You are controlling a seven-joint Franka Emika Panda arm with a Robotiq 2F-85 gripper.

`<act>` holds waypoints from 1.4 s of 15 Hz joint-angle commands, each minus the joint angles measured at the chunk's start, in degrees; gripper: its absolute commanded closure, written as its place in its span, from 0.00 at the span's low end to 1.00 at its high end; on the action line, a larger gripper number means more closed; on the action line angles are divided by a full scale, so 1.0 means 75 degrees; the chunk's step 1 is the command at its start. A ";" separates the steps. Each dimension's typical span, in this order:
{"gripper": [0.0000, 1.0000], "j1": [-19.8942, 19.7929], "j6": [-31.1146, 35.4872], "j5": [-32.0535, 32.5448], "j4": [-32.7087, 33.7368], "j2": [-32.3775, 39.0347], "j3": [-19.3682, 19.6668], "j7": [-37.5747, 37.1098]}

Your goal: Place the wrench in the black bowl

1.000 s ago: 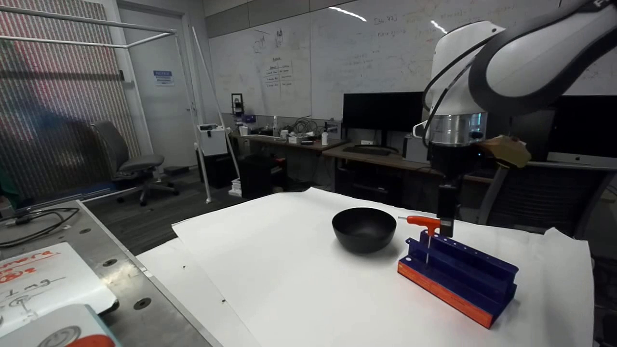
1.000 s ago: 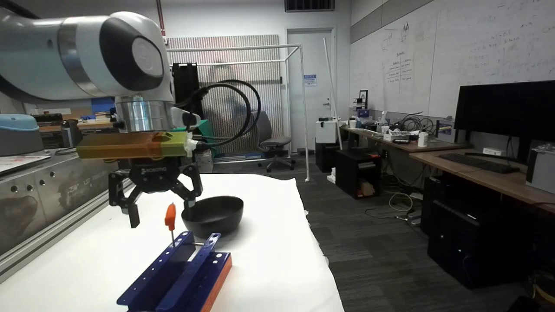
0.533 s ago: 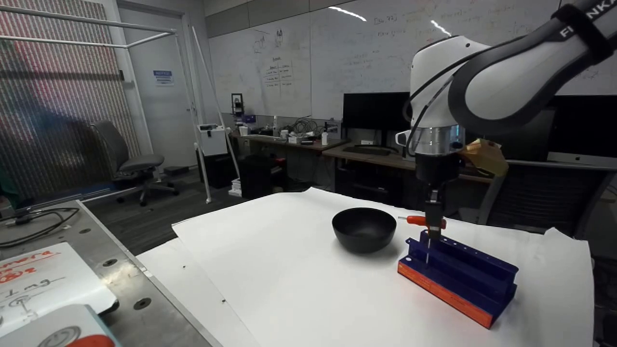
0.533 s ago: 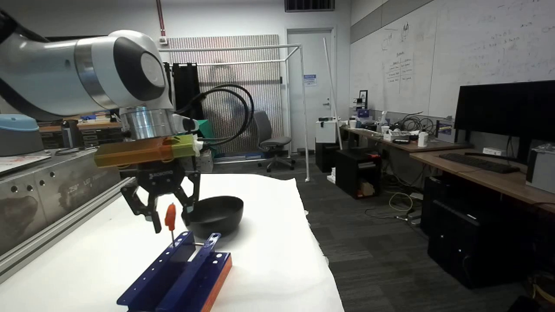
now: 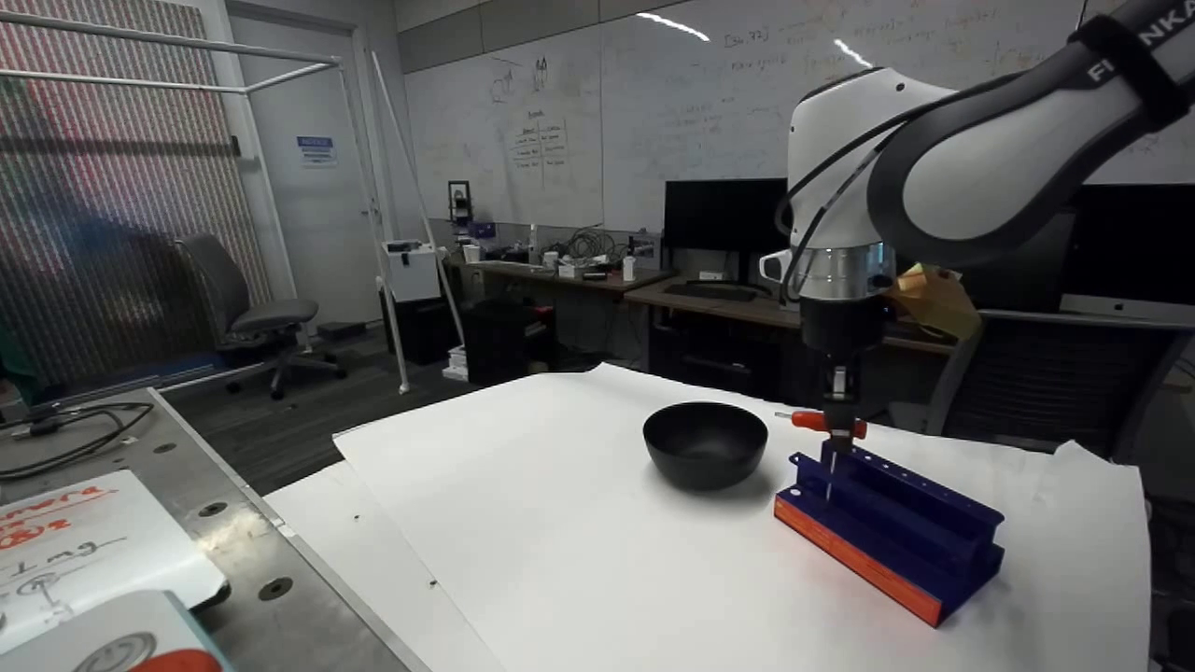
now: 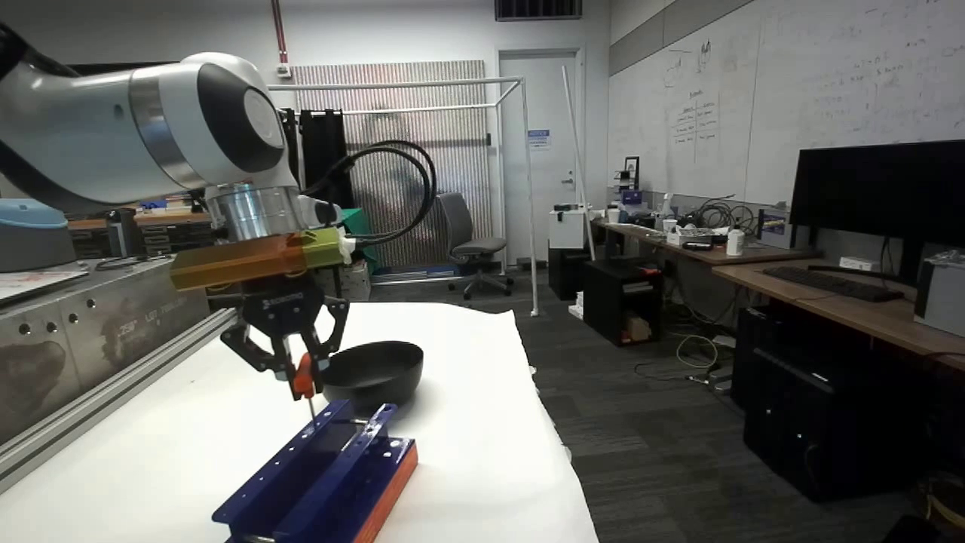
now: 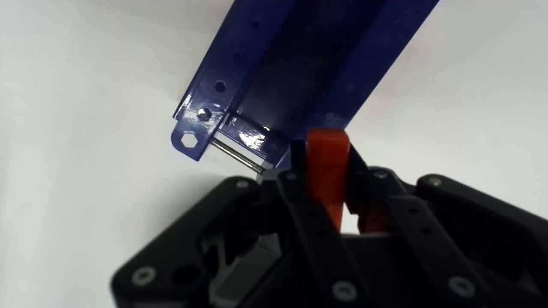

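The wrench has a red T-shaped handle [image 5: 808, 421] [image 6: 303, 375] and a thin metal shaft running down into the blue rack [image 5: 868, 560] [image 6: 324, 490]. My gripper [image 6: 305, 386] [image 7: 326, 171] is shut on this handle, one finger on each side, just above the rack's end. In the wrist view the red handle [image 7: 327, 158] fills the gap between the dark fingers; its shaft is hidden there. The black bowl [image 5: 705, 457] [image 6: 377, 377] sits on the white table cover beside the rack, with nothing visible inside; it is out of the wrist view.
The blue rack, with an orange-red base strip [image 5: 854, 560], lies close below my fingers. A metal surface [image 5: 271, 569] borders the white table cover [image 5: 560, 541]. A desk chair [image 5: 1055, 401] and desks with monitors [image 5: 728, 215] stand beyond the table.
My gripper has come down over the wrench, and its fingers have closed on the red handle. The rack has shifted and turned slightly, and the wrench leans a little. The bowl has not moved.
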State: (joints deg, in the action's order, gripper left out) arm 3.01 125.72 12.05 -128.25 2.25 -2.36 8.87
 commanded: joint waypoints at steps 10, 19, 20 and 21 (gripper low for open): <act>0.94 0.0219 -0.0434 0.1803 0.0567 -0.1637 -0.0555 -0.1557; 0.94 -0.0182 0.2754 0.5936 0.0173 0.0106 -0.0337 -0.5901; 0.94 -0.0124 0.2825 0.6228 0.0258 0.0359 -0.0257 -0.6329; 0.94 -0.0071 0.2873 0.6501 0.0323 0.0552 -0.0181 -0.6691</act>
State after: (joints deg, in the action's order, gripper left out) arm 1.87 145.02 54.76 -128.64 1.99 -5.04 -33.65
